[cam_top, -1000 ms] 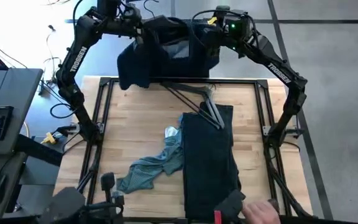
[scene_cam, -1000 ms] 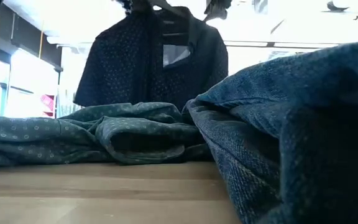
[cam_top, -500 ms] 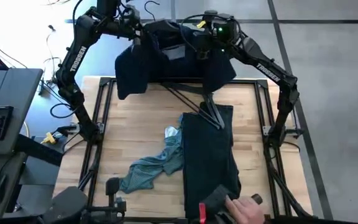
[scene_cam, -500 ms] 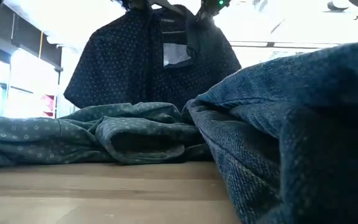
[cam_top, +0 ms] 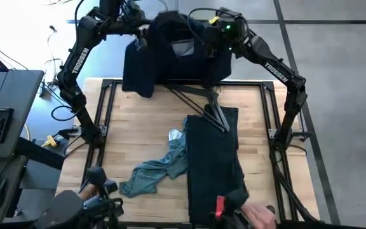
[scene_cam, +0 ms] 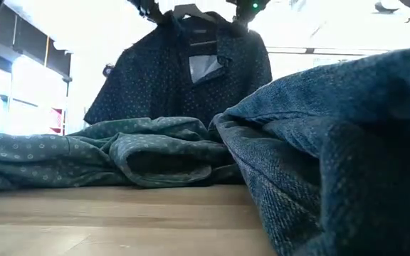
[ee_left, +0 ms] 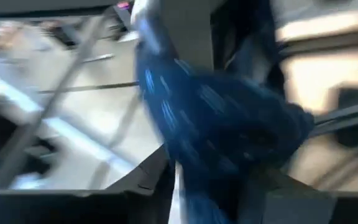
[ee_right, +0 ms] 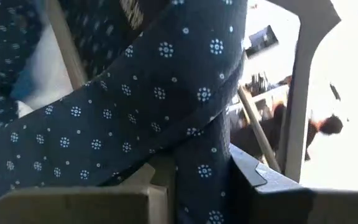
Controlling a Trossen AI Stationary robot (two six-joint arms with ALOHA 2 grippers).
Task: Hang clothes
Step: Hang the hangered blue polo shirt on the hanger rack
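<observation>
1. The navy dotted shirt (cam_top: 170, 60) hangs in the air beyond the far edge of the tabletop (cam_top: 138, 137), spread between the two arms, with its pale inner collar label facing up in the high view. In the low view the navy dotted shirt (scene_cam: 184, 78) hangs on a hanger whose hook shows above the collar.
2. The left gripper (cam_top: 138, 39) is at one shoulder of the shirt, and its jaws are clenched on the fabric; in the left wrist view the blue cloth (ee_left: 216, 124) bunches between the dark fingers.
3. The right gripper (cam_top: 216, 39) is at the other shoulder, with its jaws clamped on a fold of the navy dotted shirt (ee_right: 166, 106), which passes between the fingers.
4. Below and nearer than both jaws, a thin dark hanger (cam_top: 199, 102) lies on the tabletop, one shoulder end touching the black trousers (cam_top: 213, 165).
5. The black trousers lie lengthwise on the right arm's side of the tabletop, well apart from both jaws.
6. The teal shirt (cam_top: 157, 168) lies crumpled just beside the trousers, on the left arm's side, touching them.
7. At the near edge, a person's hand (cam_top: 259, 215) rests by the end of the trousers.
</observation>
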